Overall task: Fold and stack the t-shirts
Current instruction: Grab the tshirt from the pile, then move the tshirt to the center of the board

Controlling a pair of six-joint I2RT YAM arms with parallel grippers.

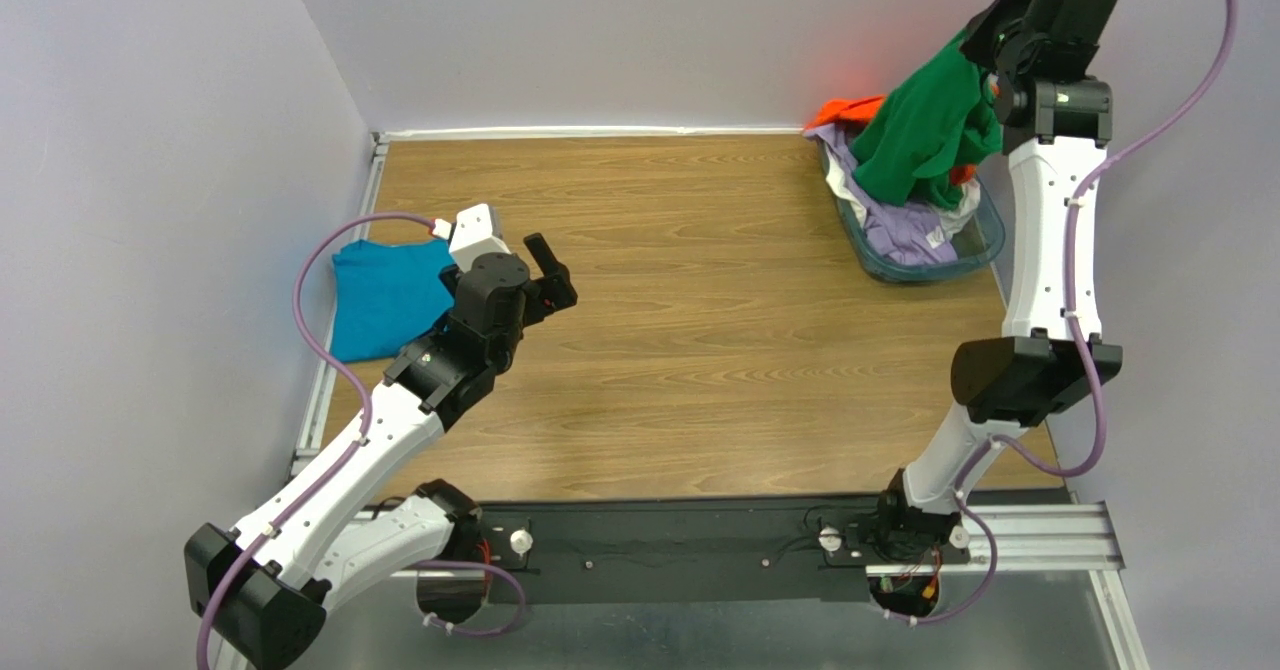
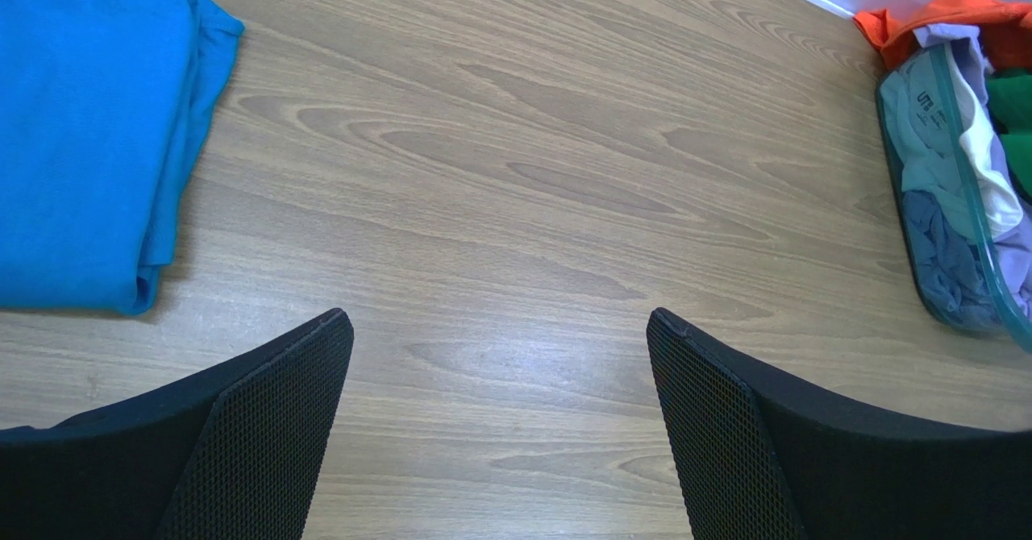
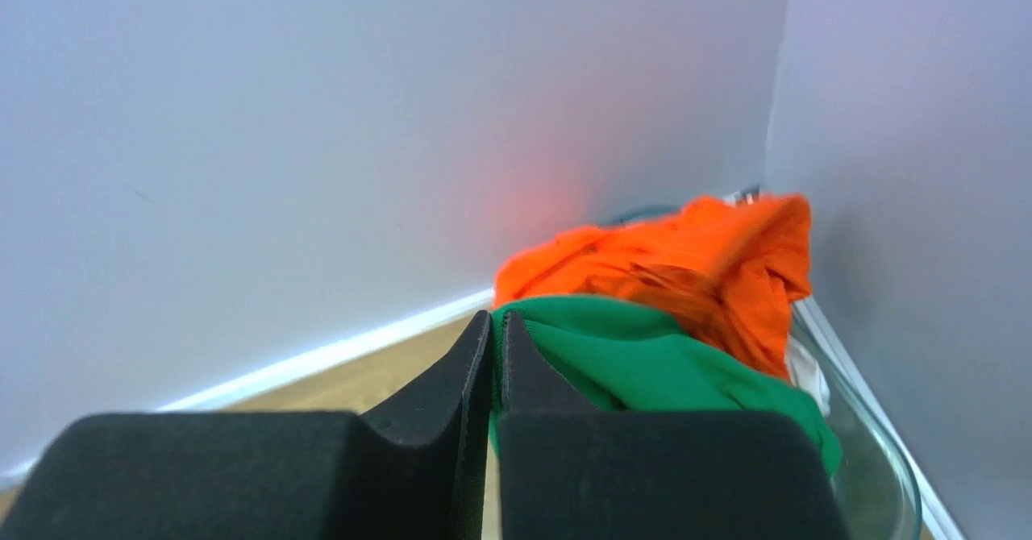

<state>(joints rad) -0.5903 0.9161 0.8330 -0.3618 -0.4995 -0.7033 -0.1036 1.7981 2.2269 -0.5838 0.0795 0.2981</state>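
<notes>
My right gripper (image 1: pixel 1004 43) is raised high over the back right corner and is shut on the bright green t-shirt (image 1: pixel 927 133), which hangs down over the clear bluish basket (image 1: pixel 980 244). In the right wrist view the jaws (image 3: pixel 494 320) pinch an edge of the green cloth (image 3: pixel 630 365). The orange shirt (image 1: pixel 842 111) and lavender and white shirts (image 1: pixel 902 232) lie in the basket. A folded teal-blue t-shirt (image 1: pixel 383 298) lies at the table's left edge. My left gripper (image 1: pixel 550 268) is open and empty just right of it, above bare wood (image 2: pixel 497 322).
Grey walls close the left, back and right sides. The basket stands in the back right corner against the wall (image 3: pixel 363 141). The left arm's cable (image 1: pixel 323 273) loops over the teal-blue shirt.
</notes>
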